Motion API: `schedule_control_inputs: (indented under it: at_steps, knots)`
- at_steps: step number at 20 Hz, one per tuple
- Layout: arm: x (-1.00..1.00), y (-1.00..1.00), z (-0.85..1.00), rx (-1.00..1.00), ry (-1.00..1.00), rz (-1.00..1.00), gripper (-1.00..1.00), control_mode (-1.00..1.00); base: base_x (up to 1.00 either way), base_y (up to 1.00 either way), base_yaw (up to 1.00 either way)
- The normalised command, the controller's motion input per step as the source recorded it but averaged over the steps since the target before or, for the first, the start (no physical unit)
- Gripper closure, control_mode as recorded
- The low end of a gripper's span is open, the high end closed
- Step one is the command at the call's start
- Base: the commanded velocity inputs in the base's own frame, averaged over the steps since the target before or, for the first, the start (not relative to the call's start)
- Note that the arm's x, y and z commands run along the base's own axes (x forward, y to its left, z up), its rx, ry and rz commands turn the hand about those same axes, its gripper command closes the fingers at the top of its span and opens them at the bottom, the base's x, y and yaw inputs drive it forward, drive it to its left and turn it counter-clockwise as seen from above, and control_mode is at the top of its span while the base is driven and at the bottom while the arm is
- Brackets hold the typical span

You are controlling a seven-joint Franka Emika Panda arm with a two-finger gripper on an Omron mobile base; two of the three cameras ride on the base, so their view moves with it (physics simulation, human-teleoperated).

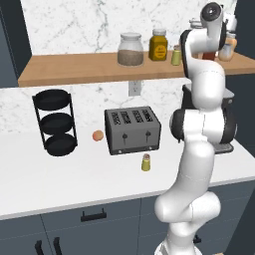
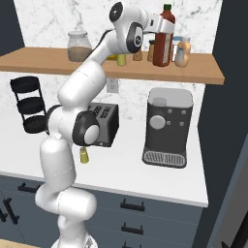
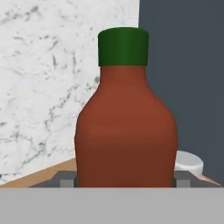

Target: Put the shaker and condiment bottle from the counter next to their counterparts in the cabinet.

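My gripper (image 2: 163,29) is shut on the condiment bottle (image 2: 163,48), a tall red one with a green cap, held upright at the right part of the cabinet (image 2: 38,60). In the hand view the condiment bottle (image 3: 124,122) stands between my fingertips (image 3: 65,179). Whether its base touches the board I cannot tell. The counterparts (image 2: 181,51) cluster right beside it, including a yellow-green one (image 1: 176,55) and a pale cap (image 3: 189,162) behind the bottle. Down on the white counter, in front of the toaster, stands the shaker (image 1: 146,163), also seen past my arm (image 2: 84,155).
A toaster (image 1: 132,130), a black three-tier rack (image 1: 55,122) and a small orange fruit (image 1: 98,135) sit on the counter. A coffee machine (image 2: 167,126) stands below the shelf's right end. A glass jar (image 1: 130,50) and an amber jar (image 1: 158,46) occupy the shelf's middle.
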Motion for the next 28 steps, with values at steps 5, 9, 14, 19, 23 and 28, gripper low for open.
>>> schedule_control_inputs:
  at_steps: [5,9,14,19,23,28]
  knots:
    - [0.25,0.01,-0.36,0.0,0.0,0.0,-1.0,-1.0,0.0,0.0,0.0]
    - [0.01,0.03,-0.32,0.0,0.0,0.0,-1.0,-1.0,0.0,0.0,0.0]
    - [0.0,0.0,-0.23,0.01,0.0,0.0,-1.0,-1.0,0.0,0.0,0.0]
    - [0.0,0.25,-0.35,0.0,0.02,0.0,-1.0,-1.0,0.0,0.0,0.0]
    - [-0.01,0.52,-0.27,0.0,0.03,0.0,-1.0,-1.0,0.0,0.0,0.0]
    - [-0.2,0.28,-0.04,0.0,0.0,0.0,-1.0,-1.0,0.0,0.0,0.0]
